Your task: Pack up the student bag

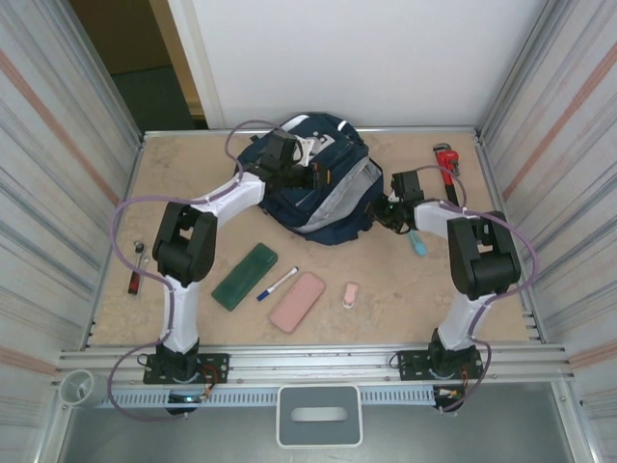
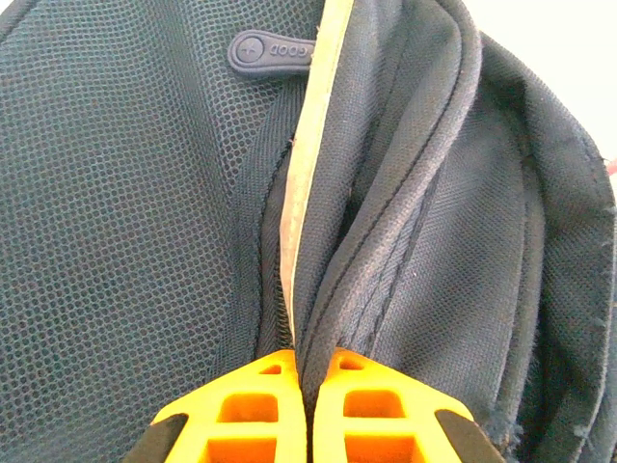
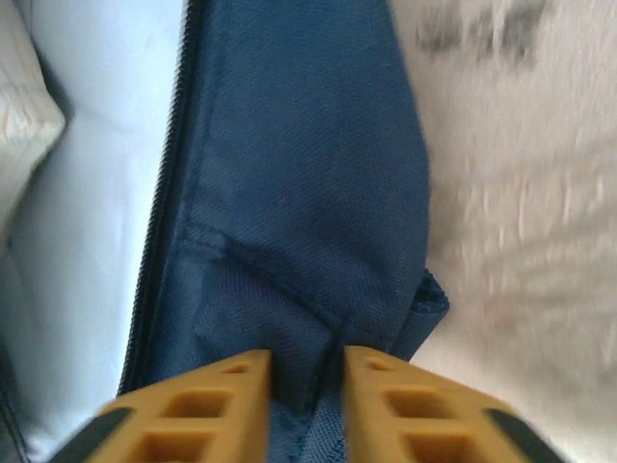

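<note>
Top external view: the table carries the student bag at its far middle, lying slumped on its side. From its base the left arm bends at the elbow and reaches across to the middle of the bag's top. Opposite, the right arm folds back from its elbow toward the bag's right edge. Wrist views show the left claw clamped tight on a fold of bag fabric beside the zip. The right claw pinches a ridge of blue cloth, fingers narrowly apart. Nearer the bases lie a green case, a pink case, a marker and a small eraser.
</note>
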Motion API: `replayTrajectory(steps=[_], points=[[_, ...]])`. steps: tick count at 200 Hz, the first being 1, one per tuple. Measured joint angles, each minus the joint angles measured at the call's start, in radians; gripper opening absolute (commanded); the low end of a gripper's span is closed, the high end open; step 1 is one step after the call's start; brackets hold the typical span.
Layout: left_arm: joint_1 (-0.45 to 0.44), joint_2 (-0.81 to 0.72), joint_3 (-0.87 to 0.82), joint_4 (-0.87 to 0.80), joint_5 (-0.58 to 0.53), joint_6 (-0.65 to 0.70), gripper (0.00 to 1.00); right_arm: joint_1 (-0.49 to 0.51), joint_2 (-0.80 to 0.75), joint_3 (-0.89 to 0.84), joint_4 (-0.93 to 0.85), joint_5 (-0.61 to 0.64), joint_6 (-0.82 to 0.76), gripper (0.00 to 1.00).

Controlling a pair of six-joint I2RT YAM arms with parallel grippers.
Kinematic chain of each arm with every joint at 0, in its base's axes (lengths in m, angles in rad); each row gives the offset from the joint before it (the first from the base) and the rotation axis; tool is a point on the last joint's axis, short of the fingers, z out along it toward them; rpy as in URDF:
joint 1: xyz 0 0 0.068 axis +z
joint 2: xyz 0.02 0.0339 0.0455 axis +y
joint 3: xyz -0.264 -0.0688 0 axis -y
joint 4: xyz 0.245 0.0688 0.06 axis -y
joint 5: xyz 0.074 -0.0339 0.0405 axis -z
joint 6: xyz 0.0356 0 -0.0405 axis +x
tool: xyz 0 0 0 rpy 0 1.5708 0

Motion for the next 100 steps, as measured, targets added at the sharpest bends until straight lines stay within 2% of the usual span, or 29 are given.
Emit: replayTrajectory(steps=[18,38,62,77,100], points=[[-0.018,0.0,-0.008,0.029,-0.055,-0.037,0.0,-0.035,0.056,0.084,0.0,-0.018,-0.007,0.04],[-0.041,0.008,0.003,0.039,-0.102,-0.07,0.03,-0.08,0.114,0.167,-0.009,-0.043,-0.022,0.03],[-0.07,0.086,0.124,0.006,-0.124,-0.091,0.24,-0.127,0.156,0.263,-0.05,-0.06,-0.049,0.12],[-0.083,0.151,0.23,-0.04,-0.113,-0.08,0.4,-0.155,0.149,0.292,-0.064,-0.059,-0.072,0.24],[-0.093,0.167,0.303,-0.12,-0.112,-0.002,0.57,-0.184,0.089,0.283,-0.093,-0.045,-0.11,0.39]])
